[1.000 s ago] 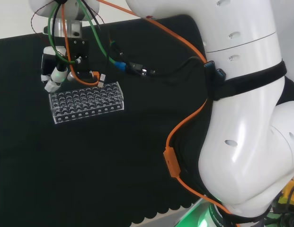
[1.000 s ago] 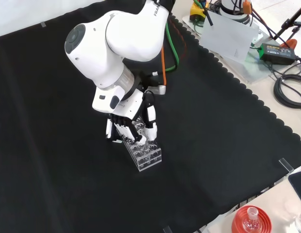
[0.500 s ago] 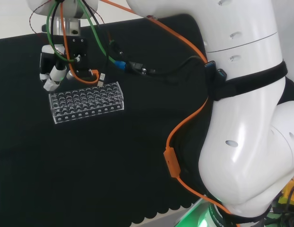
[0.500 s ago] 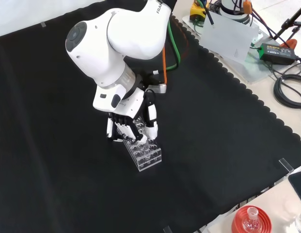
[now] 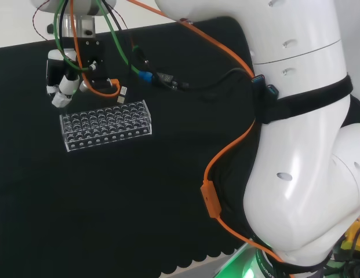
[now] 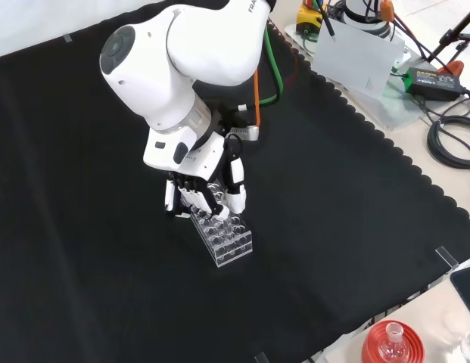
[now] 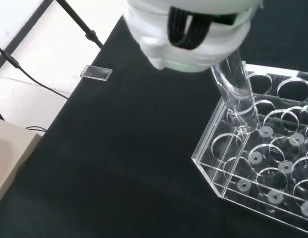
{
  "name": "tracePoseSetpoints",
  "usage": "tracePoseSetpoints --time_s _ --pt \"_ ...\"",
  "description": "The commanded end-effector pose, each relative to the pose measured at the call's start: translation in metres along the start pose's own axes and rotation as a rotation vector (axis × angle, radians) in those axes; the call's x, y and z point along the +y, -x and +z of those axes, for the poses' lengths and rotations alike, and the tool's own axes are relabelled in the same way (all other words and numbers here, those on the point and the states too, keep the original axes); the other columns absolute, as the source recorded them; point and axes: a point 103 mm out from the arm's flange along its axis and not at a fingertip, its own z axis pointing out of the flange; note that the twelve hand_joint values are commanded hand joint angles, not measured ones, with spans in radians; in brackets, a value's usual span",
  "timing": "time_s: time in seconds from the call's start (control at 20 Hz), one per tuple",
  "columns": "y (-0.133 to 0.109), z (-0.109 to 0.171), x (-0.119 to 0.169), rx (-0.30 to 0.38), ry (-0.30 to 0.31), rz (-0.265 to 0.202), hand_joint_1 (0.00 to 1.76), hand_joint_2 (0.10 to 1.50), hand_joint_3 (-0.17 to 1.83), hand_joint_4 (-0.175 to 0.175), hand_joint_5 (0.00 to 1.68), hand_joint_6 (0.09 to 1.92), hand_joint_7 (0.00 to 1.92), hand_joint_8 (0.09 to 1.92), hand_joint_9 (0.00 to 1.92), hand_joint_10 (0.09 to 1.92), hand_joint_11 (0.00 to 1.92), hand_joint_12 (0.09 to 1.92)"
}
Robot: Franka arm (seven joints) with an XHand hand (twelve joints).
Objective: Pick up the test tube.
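Observation:
A clear test tube (image 7: 236, 94) stands upright with its rounded end at the middle hole of the end row of the clear plastic rack (image 7: 228, 173). The black and white hand (image 7: 188, 34) is curled round the tube's upper part, which it hides. In the head view the hand (image 5: 62, 92) hangs just above the left end of the rack (image 5: 104, 124). In the front view the hand (image 6: 200, 198) is over the far end of the rack (image 6: 227, 240), under the arm's white link. The other rack holes in sight look empty.
A red ribbed stand with a small flask (image 6: 393, 344) sits off the cloth at the front view's lower right. A power adapter (image 6: 435, 79) and cables lie on the bench at the right. Orange and green cables (image 5: 226, 145) trail along the arm.
The hand has risen and drifted a little left in the head view, so its fingertips now stand clear above the rack's end. The rack has stayed put.

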Motion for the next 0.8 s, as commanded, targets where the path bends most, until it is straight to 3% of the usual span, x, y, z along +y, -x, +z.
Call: tracePoseSetpoints --time_s 0.05,0.8 --pt "-0.002 -0.008 -0.002 -0.014 0.002 -0.004 1.43 0.71 0.45 -0.175 1.36 0.39 1.51 0.42 1.38 0.15 0.49 1.37" --pt "-0.011 -0.034 -0.012 -0.058 0.016 -0.02 1.43 0.7 0.47 -0.175 1.37 0.38 1.52 0.41 1.39 0.14 0.48 1.37"
